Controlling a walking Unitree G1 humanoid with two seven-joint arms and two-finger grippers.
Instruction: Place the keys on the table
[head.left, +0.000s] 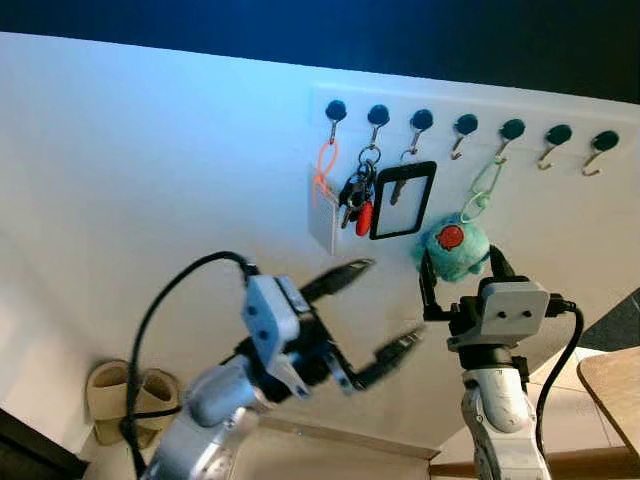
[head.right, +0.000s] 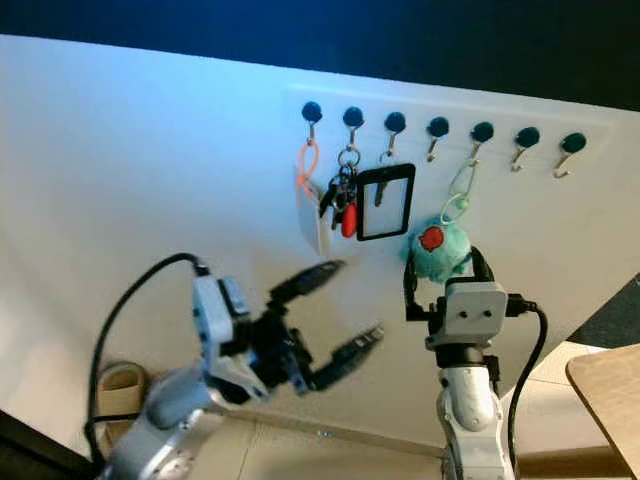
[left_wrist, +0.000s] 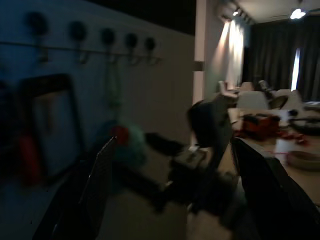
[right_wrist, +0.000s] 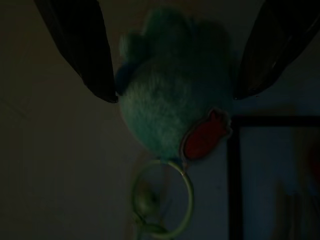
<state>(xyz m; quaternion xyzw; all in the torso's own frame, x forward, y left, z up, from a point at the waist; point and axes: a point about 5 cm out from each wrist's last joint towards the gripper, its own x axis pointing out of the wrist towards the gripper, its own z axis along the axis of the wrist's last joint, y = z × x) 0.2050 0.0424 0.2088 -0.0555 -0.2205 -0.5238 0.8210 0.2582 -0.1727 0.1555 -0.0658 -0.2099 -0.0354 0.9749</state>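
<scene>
I am looking up at a white wall where a row of hooks is hanging a few things, and the keys are dangling from the second hook from my left, a dark bunch with a red tag, just beside an orange loop with a pale card on one side and a black-framed badge holder on the other. My left gripper is hovering below the keys, apart from them, its two black fingers spreading wide and pointing toward the wall. My right gripper is reaching toward the wall under a teal plush keychain that is hanging by a green ring, and its fingers are standing open on either side of the plush without pressing it. Down by the floor a pair of beige slippers is sitting against the wall, and a wooden table corner is showing at my far right.
</scene>
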